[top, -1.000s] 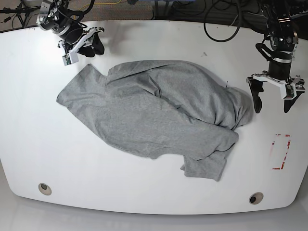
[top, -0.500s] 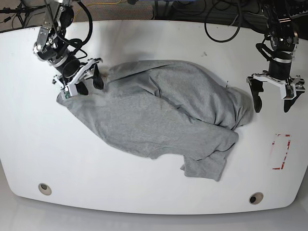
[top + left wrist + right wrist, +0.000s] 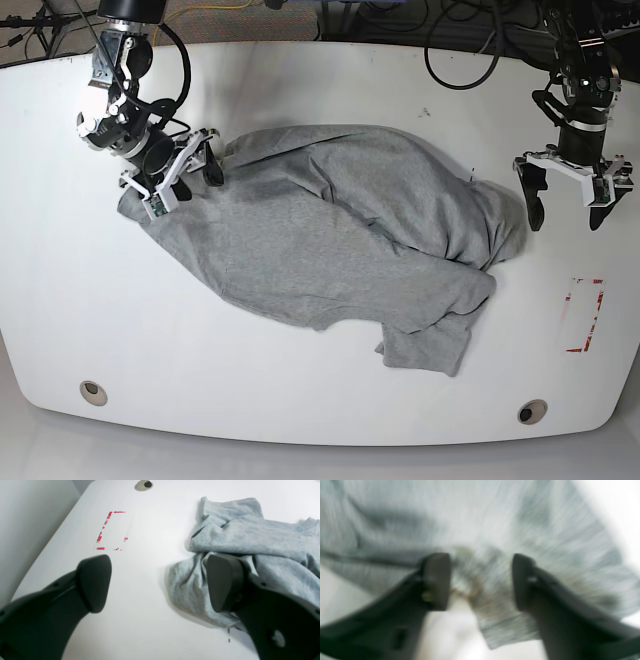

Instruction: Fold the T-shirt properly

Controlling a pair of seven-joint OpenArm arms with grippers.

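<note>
We get only smear from the right wrist view: the T-shirt [image 3: 495,530] is streaked with motion blur, so we cannot tell whether the right gripper [image 3: 481,581] has cloth pinched or merely stands over it with fingers [image 3: 437,580] apart. In the left wrist view the shirt runs off the right edge of the picture, and one finger [image 3: 225,580] of the left gripper [image 3: 160,582] covers part of its crumpled end. We see no lettering on the cloth; any print is hidden from all three views
</note>
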